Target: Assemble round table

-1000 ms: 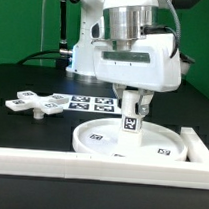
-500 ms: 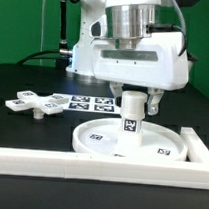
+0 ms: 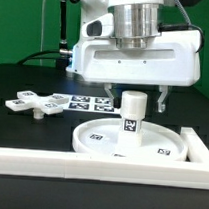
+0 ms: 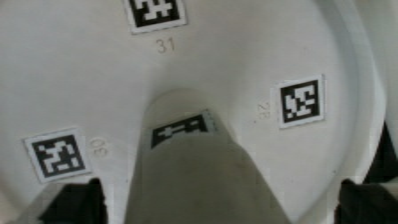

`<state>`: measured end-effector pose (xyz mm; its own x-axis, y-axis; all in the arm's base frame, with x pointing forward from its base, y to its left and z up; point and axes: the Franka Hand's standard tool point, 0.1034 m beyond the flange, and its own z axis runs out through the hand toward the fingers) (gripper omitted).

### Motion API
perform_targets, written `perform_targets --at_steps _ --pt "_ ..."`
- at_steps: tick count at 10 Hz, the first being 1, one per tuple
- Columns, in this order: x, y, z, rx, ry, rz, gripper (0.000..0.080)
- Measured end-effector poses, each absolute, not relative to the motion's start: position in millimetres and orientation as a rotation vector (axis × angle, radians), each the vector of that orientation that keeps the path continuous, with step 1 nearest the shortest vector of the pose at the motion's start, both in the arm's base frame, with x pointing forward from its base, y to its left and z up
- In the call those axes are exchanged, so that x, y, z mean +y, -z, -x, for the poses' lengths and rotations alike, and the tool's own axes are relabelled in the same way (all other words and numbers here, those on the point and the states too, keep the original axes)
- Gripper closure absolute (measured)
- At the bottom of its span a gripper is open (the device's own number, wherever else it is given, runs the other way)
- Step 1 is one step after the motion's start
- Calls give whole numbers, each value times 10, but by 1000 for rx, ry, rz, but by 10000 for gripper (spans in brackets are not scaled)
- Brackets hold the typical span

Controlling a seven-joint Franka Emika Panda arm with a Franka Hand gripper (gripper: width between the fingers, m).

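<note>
While the claw (image 3: 142, 97) hangs open above it, the leg (image 3: 132, 118) stands upright on the disc (image 3: 95, 140).

Its long axis runs straight up, the lower end planted near the disc's middle, a tag facing the exterior camera. The claw's fingers (image 4: 63, 206) are spread wider than the leg, one to each side of its top, holding nothing. The cross-shaped base (image 3: 34, 104) stands on its short stub on the black surface (image 3: 24, 78), well apart toward the exterior view's left. The marker board (image 3: 88, 99) lies between base and disc, farther back. A white border wall (image 3: 89, 164) runs just before the disc and turns back at the exterior view's right.
</note>
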<state>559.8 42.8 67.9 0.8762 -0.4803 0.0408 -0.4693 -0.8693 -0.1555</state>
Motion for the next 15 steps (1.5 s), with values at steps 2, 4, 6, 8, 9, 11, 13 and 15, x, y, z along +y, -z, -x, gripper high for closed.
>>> perform_targets --at_steps 2,4,6,8,9,11,13,15 --pt "429 -675 -5613 301 159 3026 151" --pt "445 -715 -5626 30 179 3063 151" --pt "393 -742 -5633 -248 185 3067 151" --pt "384 -733 -5630 -465 190 3052 151" --pt "379 -731 -5630 -544 191 3043 151" --pt "379 -735 -5639 -945 202 2979 151" --pt "382 -733 -5643 -1349 196 2857 151" --pt "452 -731 -5634 -1632 173 2740 151"
